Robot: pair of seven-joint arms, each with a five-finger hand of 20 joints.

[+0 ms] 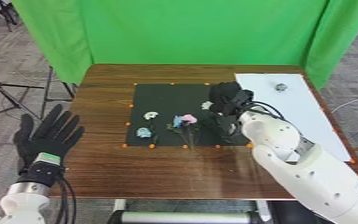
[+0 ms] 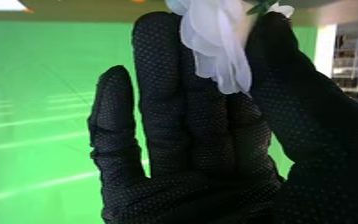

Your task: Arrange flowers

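Note:
My right hand (image 1: pixel 226 93) is over the upper right part of the dark mat (image 1: pixel 162 95), beside a white flower (image 1: pixel 206 105). In the right wrist view, white petals (image 2: pixel 217 42) lie between the thumb and long fingers of my right hand (image 2: pixel 202 125), which pinches the flower near the fingertips; a bit of green shows by the thumb tip. Another white flower (image 1: pixel 151 115), a pale blue one (image 1: pixel 143 132), a blue one (image 1: pixel 178 121) and a pink one (image 1: pixel 190 118) lie on the mat. My left hand (image 1: pixel 48 135) is at the table's left edge, fingers straight and spread.
A white sheet (image 1: pixel 291 105) covers the right side of the brown table (image 1: pixel 149 172), with a small grey object (image 1: pixel 281 87) on its far part. Orange dots line the mat and sheet. A green curtain (image 1: pixel 184 32) hangs behind the table.

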